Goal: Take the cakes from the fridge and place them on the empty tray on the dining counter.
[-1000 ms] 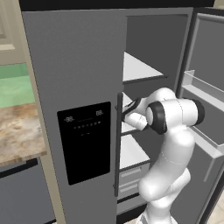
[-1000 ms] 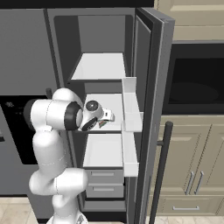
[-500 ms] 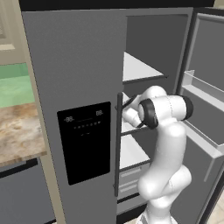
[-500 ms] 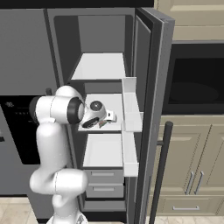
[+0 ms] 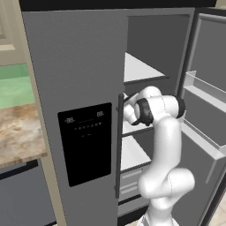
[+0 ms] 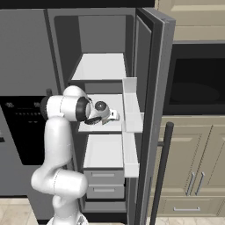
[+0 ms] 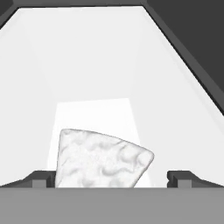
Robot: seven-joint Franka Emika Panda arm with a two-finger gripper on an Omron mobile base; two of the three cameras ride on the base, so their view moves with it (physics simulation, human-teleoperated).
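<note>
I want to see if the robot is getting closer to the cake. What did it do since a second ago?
The arm reached further into the fridge, carrying the gripper in over the middle shelf. Its open jaws now stand either side of the white cake, not yet gripping it. The fridge door and shelves stayed as they were.

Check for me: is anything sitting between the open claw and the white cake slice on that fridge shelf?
Nothing visible does. In the hand view the white cake slice lies on the bare shelf between the open claw fingertips.
</note>
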